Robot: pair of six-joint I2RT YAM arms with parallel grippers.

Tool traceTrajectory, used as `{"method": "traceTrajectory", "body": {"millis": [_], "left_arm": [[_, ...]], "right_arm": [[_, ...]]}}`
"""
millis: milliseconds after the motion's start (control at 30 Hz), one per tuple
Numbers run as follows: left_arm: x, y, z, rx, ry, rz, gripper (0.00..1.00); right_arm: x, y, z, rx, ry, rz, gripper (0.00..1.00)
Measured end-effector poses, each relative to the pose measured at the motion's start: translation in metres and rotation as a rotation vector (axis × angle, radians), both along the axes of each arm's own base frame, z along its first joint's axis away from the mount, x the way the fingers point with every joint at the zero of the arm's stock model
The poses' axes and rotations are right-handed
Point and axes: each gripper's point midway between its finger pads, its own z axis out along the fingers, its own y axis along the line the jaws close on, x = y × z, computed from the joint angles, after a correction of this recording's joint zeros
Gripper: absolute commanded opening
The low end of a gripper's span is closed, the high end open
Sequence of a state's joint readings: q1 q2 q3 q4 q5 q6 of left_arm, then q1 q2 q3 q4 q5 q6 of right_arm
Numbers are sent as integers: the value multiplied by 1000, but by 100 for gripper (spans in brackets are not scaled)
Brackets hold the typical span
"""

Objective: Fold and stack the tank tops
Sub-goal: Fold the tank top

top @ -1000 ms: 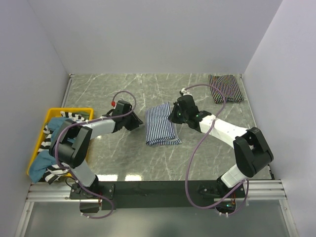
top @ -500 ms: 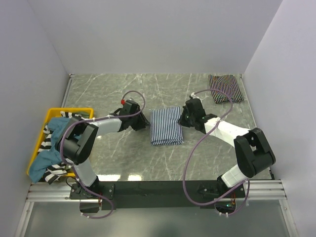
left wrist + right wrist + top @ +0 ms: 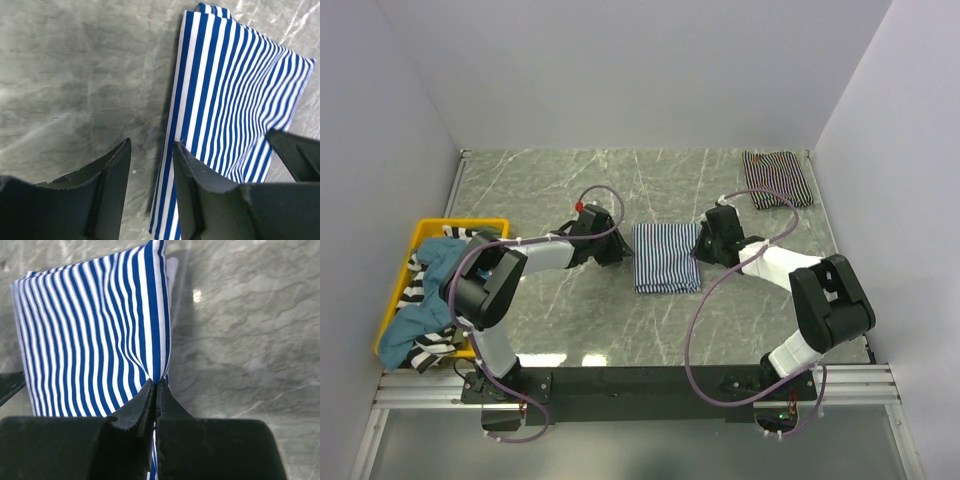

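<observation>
A folded blue-and-white striped tank top (image 3: 666, 257) (image 3: 235, 90) (image 3: 90, 325) lies flat on the marble table, mid-way between the arms. My right gripper (image 3: 699, 245) (image 3: 156, 382) is shut on its right edge, and the stripes pucker into the pinch. At the top's left edge my left gripper (image 3: 620, 250) (image 3: 152, 145) stands open. One of its fingers is over the bare table, the other over the fabric, with the edge lying loose in the gap. A second folded tank top (image 3: 778, 179), dark striped, rests at the back right corner.
A yellow bin (image 3: 420, 240) at the left edge holds several unfolded garments, teal and black-and-white striped. Grey walls close the table on three sides. Purple cables loop over both arms.
The folded blue-striped top has slid rightward across the table, held by the right gripper. The left gripper followed it to the right, and its jaws have widened.
</observation>
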State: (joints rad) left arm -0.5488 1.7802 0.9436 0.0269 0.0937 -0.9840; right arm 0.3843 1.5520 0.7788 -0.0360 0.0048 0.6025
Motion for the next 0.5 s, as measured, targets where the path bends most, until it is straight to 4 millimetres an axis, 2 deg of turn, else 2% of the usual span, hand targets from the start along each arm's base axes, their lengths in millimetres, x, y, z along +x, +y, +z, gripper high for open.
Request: {"method": "traceTrajectory", "body": {"millis": [100,200,233,333,500], "left_arm": [[-1,-4,2,-5,-10,-10,44],[-3,-7,3,-5,-16,-20,43],[-3,-8,3,-4,-18,-25,42],[-6,-11,4,12,-23,-47,39],[2,-24,23,20,-74,-96,30]], "right_arm": [[4,-5,-8,-3,12,-14,3],[5,-8,-17,-7,29,-19,17],[5,-8,-19,-8,34,-18,26],[5,-10,-20,-14,39,-19,36],[-1,-18,-14,-43,54,-41,40]]}}
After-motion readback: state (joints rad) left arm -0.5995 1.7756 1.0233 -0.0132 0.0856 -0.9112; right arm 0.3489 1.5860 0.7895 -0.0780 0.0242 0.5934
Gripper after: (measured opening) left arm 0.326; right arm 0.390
